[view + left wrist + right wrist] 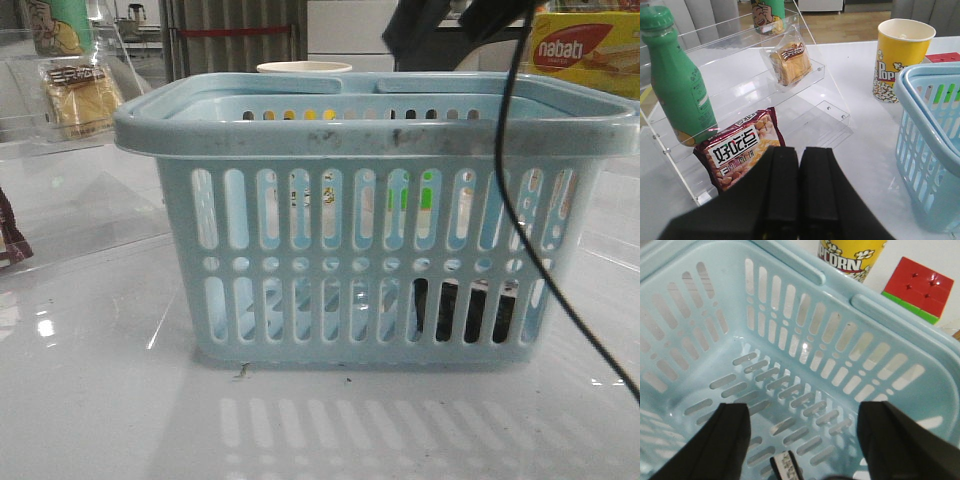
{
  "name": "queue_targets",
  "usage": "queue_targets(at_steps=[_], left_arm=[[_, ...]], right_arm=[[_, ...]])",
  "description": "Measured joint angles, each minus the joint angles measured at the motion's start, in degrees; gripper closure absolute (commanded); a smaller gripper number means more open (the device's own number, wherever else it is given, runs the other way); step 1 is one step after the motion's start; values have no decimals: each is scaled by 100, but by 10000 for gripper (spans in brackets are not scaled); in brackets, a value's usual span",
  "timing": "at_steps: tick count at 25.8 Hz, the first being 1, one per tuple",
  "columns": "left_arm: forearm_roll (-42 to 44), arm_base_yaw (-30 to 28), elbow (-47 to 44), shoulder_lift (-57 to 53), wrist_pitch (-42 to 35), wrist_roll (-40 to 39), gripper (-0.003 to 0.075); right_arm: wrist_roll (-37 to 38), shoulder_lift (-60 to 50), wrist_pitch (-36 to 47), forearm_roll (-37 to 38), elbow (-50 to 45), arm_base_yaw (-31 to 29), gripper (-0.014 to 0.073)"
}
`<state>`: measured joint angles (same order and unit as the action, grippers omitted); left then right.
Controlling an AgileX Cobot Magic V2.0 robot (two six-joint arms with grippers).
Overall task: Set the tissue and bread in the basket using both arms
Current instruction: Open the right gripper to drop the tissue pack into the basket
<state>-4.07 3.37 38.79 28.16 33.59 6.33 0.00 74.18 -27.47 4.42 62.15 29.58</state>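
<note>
Spread wide over the basket [805, 355], the right gripper [802, 440] hangs empty above the tissue [786, 466], a dark pack lying on the basket floor, so that half of the job looks done. Beside the basket, the left gripper [799, 195] has its fingers pressed together, holding nothing, facing the clear shelf [830, 107] where the bread [789, 62] sits untouched; fetching it likely calls for opening and reaching past the snack packet [742, 150].

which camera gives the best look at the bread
The left wrist view: the bread sits unobstructed on the clear acrylic shelf, bag and dark label plainly visible. The front view shows it smaller and dimmer at far left. The right wrist view shows mostly the basket interior.
</note>
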Motion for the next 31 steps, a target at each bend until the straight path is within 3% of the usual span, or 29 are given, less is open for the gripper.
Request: queue_targets(at_steps=[7, 14, 31], left_arm=[[0, 0, 0, 0, 0, 0, 629], [0, 0, 0, 0, 0, 0, 629], [0, 0, 0, 0, 0, 0, 629]], right_arm=[[0, -1737, -104, -13, -1036, 0, 33], [0, -2622, -535, -13, -1725, 0, 33], [0, -2949, -995, -13, -1763, 0, 33]])
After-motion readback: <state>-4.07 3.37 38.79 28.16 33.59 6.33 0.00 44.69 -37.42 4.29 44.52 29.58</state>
